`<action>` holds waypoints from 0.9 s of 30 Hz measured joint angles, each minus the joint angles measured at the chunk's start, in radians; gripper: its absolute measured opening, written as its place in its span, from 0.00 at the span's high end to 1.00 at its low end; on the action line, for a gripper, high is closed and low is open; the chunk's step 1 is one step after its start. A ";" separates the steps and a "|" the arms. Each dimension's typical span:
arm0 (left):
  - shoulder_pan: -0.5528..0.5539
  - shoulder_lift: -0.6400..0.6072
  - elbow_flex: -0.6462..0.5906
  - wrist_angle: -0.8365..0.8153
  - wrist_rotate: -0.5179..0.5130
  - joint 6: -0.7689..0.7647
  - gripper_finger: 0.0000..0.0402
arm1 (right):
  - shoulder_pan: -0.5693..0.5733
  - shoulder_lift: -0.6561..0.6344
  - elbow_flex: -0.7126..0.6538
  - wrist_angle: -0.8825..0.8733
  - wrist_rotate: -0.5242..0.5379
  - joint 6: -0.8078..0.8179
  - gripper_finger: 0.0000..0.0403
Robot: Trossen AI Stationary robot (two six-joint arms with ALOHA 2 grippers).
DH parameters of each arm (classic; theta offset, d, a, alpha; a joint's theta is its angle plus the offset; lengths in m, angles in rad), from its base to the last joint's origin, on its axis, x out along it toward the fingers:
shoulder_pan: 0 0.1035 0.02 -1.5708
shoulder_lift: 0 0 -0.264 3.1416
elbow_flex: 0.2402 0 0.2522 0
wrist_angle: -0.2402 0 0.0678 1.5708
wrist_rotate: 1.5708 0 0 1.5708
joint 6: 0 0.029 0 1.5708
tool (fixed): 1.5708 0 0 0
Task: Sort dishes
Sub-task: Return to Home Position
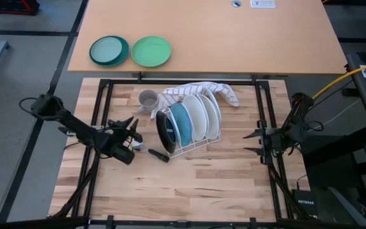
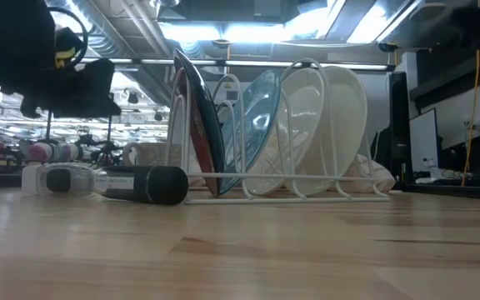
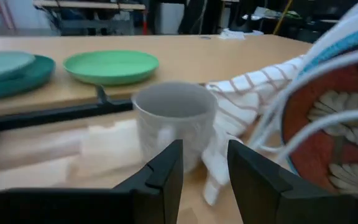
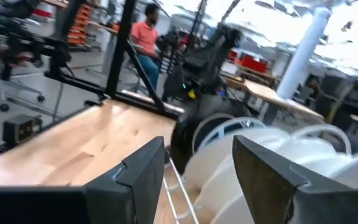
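Several plates stand on edge in a white wire rack [image 1: 192,145]: a black-backed, red-flowered plate [image 1: 166,131], a light blue one [image 1: 182,123] and two white ones [image 1: 200,114]. The small grey cup [image 1: 147,100] stands upright on the table beside a checked towel [image 1: 202,91]. My left gripper [image 1: 133,126] is open just on the near side of the cup [image 3: 176,121], nothing between its fingers [image 3: 205,171]. My right gripper [image 1: 248,142] is open to the right of the rack, facing the white plates [image 4: 241,174].
A black cylinder [image 1: 158,154] lies on the table near the rack's near left corner. A bright green plate [image 1: 151,51] and a teal plate [image 1: 108,50] sit on the far table. A black frame [image 1: 183,81] borders the work surface. A person [image 4: 146,37] sits in the room beyond.
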 joint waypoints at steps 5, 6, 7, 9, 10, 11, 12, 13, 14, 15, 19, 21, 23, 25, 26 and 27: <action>-0.012 0.000 -0.055 0.309 0.158 0.262 0.71 | 0.000 0.000 -0.046 -0.001 0.065 0.052 0.52; -0.012 0.000 -0.066 0.388 0.217 0.342 0.71 | 0.000 0.000 -0.053 0.000 0.078 0.067 0.52; -0.012 0.000 -0.078 0.464 0.280 0.435 0.71 | 0.000 0.000 -0.059 0.000 0.089 0.080 0.52; -0.009 0.000 -0.092 0.591 0.397 0.637 0.71 | 0.000 0.000 -0.071 0.000 0.109 0.105 0.52; -0.006 0.000 -0.098 0.644 0.435 0.738 0.71 | 0.000 0.000 -0.074 -0.001 0.114 0.116 0.52; -0.002 0.000 -0.102 0.689 0.458 0.831 0.71 | 0.000 0.000 -0.076 -0.001 0.115 0.121 0.52; 0.003 -0.001 -0.107 0.727 0.459 0.907 0.71 | 0.000 0.000 -0.076 0.000 0.115 0.124 0.52; 0.013 -0.007 -0.115 0.757 0.452 0.968 0.71 | 0.000 0.000 -0.076 0.000 0.115 0.127 0.52; 0.026 -0.016 -0.124 0.774 0.438 1.009 0.71 | 0.000 0.000 -0.076 0.001 0.115 0.127 0.52; 0.040 -0.031 -0.135 0.787 0.426 1.035 0.71 | 0.000 0.000 -0.077 0.005 0.115 0.127 0.52; 0.096 -0.152 -0.188 0.794 0.415 1.133 0.71 | 0.000 0.000 -0.077 0.048 0.116 0.127 0.52; 0.123 -0.240 -0.224 0.790 0.421 1.189 0.71 | 0.000 0.000 -0.077 0.062 0.117 0.120 0.52; 0.151 -0.341 -0.267 0.797 0.451 1.215 0.71 | 0.000 0.000 -0.077 0.062 0.131 0.117 0.52; 0.178 -0.442 -0.320 0.795 0.526 1.216 0.71 | 0.000 0.000 -0.077 0.062 0.153 0.116 0.52; 0.190 -0.492 -0.348 0.796 0.572 1.208 0.71 | 0.000 0.000 -0.077 0.060 0.163 0.116 0.52; 0.201 -0.539 -0.379 0.800 0.620 1.198 0.71 | 0.000 0.000 -0.077 0.058 0.169 0.116 0.52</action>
